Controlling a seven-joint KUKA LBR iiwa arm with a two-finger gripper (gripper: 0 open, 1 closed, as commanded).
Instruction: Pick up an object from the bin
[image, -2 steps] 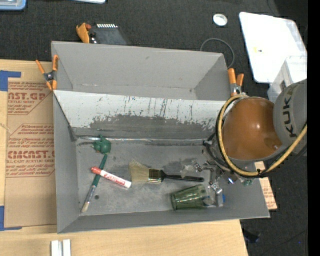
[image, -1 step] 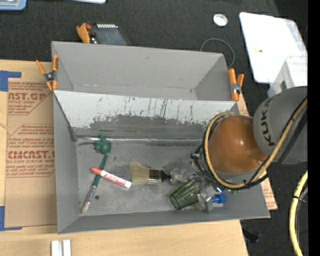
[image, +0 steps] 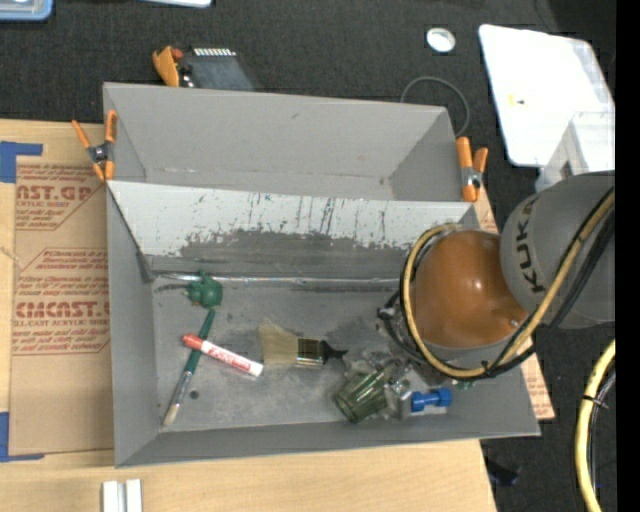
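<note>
My gripper (image: 396, 372) is low in the bin's front right corner, under the arm's orange cover. Right beside it, at the front wall, lies a dark green see-through object (image: 360, 394); the gripper touches or overlaps its upper right side. A small blue piece (image: 431, 400) lies just to the right of that. To the left of the gripper lies a paintbrush (image: 292, 347) with pale bristles and a dark handle pointing toward the gripper.
A red and white marker (image: 222, 356) lies left of the brush. A long thin teal tool lies slanted at the bin's left, with a separate small green object just beyond its upper end. The arm and its cables cover the bin's right side.
</note>
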